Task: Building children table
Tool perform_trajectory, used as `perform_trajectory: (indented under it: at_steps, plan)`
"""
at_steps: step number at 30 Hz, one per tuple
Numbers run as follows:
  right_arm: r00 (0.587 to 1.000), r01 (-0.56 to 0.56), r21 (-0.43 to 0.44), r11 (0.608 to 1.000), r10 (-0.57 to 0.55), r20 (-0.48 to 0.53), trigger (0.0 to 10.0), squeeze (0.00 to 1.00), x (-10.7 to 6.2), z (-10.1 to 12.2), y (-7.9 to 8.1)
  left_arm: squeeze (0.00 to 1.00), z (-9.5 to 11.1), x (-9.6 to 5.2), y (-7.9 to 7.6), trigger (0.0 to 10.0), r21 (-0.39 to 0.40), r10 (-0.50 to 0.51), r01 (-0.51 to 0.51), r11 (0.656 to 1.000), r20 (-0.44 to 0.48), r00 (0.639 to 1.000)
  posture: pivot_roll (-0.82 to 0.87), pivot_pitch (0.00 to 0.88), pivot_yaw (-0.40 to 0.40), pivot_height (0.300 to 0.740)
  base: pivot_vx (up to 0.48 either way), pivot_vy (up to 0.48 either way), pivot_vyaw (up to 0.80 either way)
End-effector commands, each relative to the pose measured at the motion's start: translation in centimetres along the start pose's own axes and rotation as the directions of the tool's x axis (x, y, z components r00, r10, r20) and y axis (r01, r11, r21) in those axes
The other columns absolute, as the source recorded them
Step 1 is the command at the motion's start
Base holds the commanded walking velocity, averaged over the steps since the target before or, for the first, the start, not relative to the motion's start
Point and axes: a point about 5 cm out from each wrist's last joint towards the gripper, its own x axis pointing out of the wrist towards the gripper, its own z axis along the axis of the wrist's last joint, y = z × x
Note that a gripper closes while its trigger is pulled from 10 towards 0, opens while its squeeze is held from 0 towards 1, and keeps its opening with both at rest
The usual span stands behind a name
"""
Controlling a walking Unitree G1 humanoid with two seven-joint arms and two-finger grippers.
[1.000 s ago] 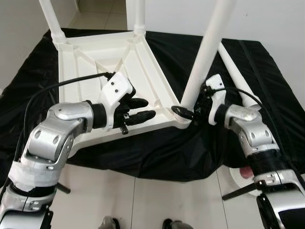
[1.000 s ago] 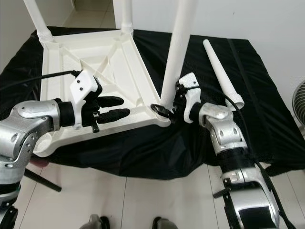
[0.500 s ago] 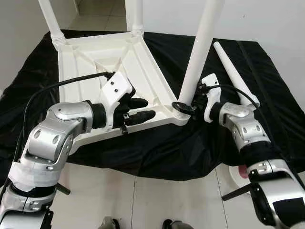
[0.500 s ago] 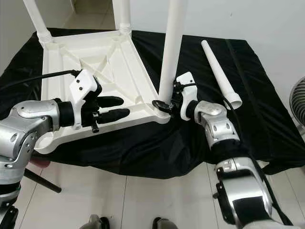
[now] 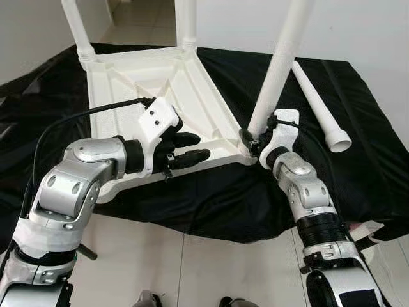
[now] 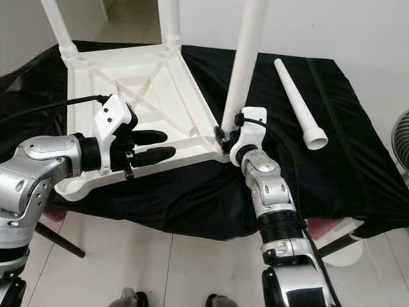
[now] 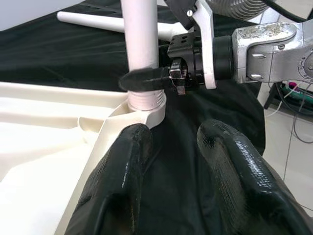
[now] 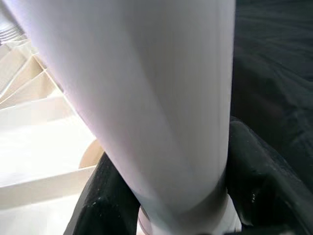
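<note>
Eye views: tabletop (image 5: 153, 83) lies upside down on the black-draped desk (image 5: 358, 153). My left gripper (image 5: 185, 148) hovers above its near rim, fingers parted, holding nothing. My right gripper (image 5: 257, 137) clamps the leg (image 5: 276, 70) at the corner socket. Spare leg (image 6: 298, 102) lies apart.

Left wrist: my fingers (image 7: 122, 176) spread.

Right wrist: leg (image 8: 146, 98) between my fingers – seated upright.

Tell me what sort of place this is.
Probably a room in a home or lab set up for furniture assembly: pale tiled floor, white walls, and a black cloth spread under an upturned white children's table with a loose leg beside it.
</note>
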Motion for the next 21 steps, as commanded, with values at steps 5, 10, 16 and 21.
perform_trajectory:
  at_steps: [5, 10, 16, 21]
  plan:
    - [0.971, 0.186, 0.047, 0.981, -0.176, -0.163, 0.0, 0.0, -1.1, -3.8, 0.9, 0.0, -0.1, 0.0, 0.1, 10.0, -0.006, 0.064, -0.064, 0.998, -0.009, 0.998, 0.0, 0.172, 0.025, 0.74, 0.0, 0.0, 0.0]
    - [0.991, 0.103, 0.044, 0.994, -0.099, -0.089, 10.0, 0.0, -1.1, -2.7, 2.7, 0.0, -0.1, 0.0, 0.1, 10.0, -0.005, 0.064, -0.064, 0.998, -0.012, 0.998, 0.0, 0.173, 0.024, 0.74, 0.0, 0.0, 0.0]
    - [0.999, -0.029, 0.029, 0.999, 0.03, -0.017, 10.0, 1.0, -1.1, -1.5, 2.8, 0.0, -0.2, 0.0, 0.1, 10.0, -0.005, 0.069, -0.069, 0.998, -0.013, 0.998, 0.0, 0.174, 0.022, 0.74, 0.0, 0.0, 0.0]
    - [0.963, -0.25, -0.042, 0.967, 0.253, 0.092, 10.0, 0.0, -1.3, 1.0, 2.7, 0.0, -0.2, 0.0, 0.2, 10.0, -0.005, 0.073, -0.073, 0.997, -0.013, 0.997, 0.0, 0.177, 0.023, 0.74, 0.0, 0.0, 0.0]
